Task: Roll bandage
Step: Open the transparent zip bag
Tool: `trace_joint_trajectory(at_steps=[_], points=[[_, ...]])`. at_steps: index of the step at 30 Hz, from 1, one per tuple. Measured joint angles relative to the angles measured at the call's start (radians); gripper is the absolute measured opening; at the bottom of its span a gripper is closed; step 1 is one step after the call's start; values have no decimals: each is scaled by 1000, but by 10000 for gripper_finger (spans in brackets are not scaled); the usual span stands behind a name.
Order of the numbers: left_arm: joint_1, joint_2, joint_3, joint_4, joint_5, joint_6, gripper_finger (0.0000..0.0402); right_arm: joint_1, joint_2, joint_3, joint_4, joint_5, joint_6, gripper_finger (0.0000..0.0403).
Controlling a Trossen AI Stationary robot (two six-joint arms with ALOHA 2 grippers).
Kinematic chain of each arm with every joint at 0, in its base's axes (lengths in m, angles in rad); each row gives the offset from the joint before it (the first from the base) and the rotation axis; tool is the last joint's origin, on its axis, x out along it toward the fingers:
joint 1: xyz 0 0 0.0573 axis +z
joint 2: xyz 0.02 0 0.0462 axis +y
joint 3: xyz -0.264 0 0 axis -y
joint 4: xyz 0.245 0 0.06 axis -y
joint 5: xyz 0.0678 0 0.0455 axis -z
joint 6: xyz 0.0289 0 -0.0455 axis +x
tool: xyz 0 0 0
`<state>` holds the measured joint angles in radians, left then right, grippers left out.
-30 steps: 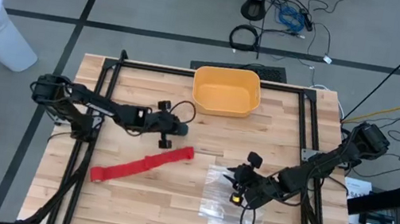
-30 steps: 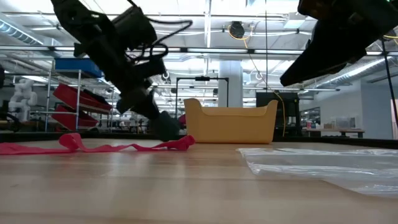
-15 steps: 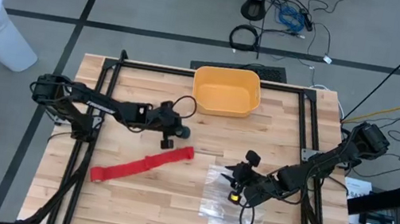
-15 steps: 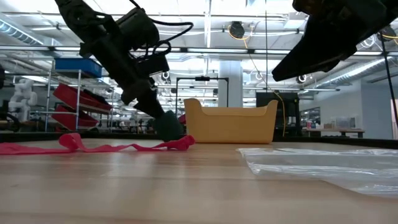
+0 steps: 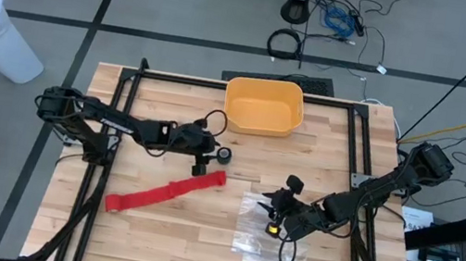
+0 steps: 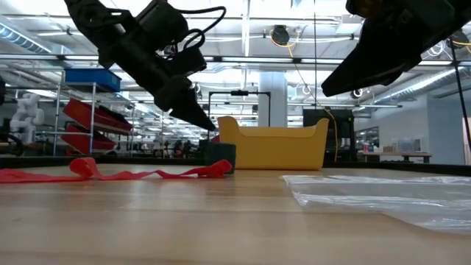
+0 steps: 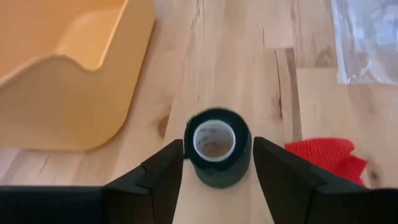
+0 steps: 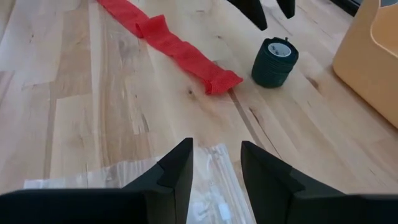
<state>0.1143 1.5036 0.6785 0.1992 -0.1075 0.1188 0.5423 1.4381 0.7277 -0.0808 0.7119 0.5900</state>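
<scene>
Dark left tool point(image 7: 214, 171) open, raised, by roll point(image 7: 217, 146)

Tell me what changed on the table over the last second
The left hand opened and let go of the dark roll, which now sits free on the wood near the end of the red bandage; the hand drew back and up a little. The bandage stayed flat and unrolled, the yellow bin and plastic bag did not move, and the right hand kept hovering over the bag.
</scene>
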Motion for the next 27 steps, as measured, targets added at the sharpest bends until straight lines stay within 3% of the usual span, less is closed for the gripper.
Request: trace_joint_trajectory(at_steps=[11, 21, 27], points=[[-25, -14, 35, -12, -1, -8, 201, -46, 141, 0, 0, 64, 22, 119], [-81, -134, 49, -49, -12, -9, 201, -163, 257, 0, 14, -58, 63, 127], [-137, -115, 50, -39, 13, -8, 201, -195, 287, -1, 128, -300, -25, 134]])
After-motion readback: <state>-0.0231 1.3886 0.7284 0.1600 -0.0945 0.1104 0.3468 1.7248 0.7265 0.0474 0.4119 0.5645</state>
